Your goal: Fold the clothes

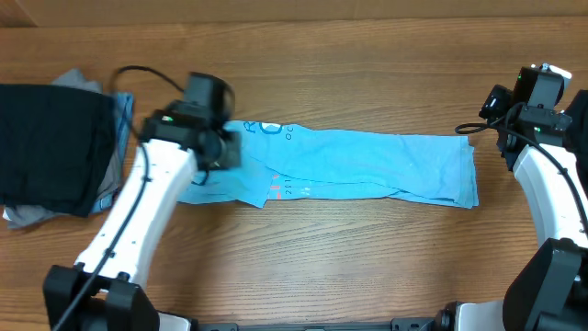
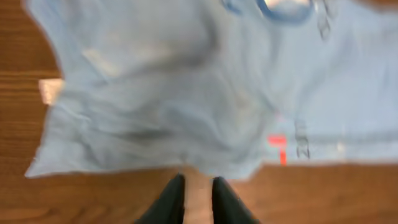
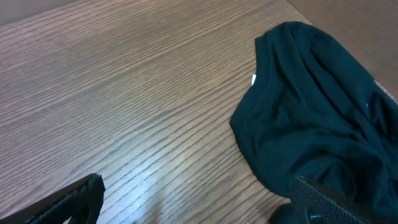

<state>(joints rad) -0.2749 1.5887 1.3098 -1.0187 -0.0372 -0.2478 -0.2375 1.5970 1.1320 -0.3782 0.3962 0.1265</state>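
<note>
Now, sky-blue T-shirt (image 1: pixel 367 165): folded into a long band running left to right across the wooden table (image 1: pixel 322 55), red lettering near its left end.
Left gripper (image 2: pixel 198 198): by the shirt's left end, fingers slightly parted, grasping nothing.
Right gripper (image 3: pixel 199 190): far right, fingers spread wide, empty.
Black T-shirt (image 1: pixel 50 147): folded, far left.

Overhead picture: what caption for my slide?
Left gripper at the end of a long folded sky-blue T-shirt; dark clothes piled nearby.

Brown wood-grain table (image 1: pixel 322 257), grain running L-R w/ faint plank seams.
</note>
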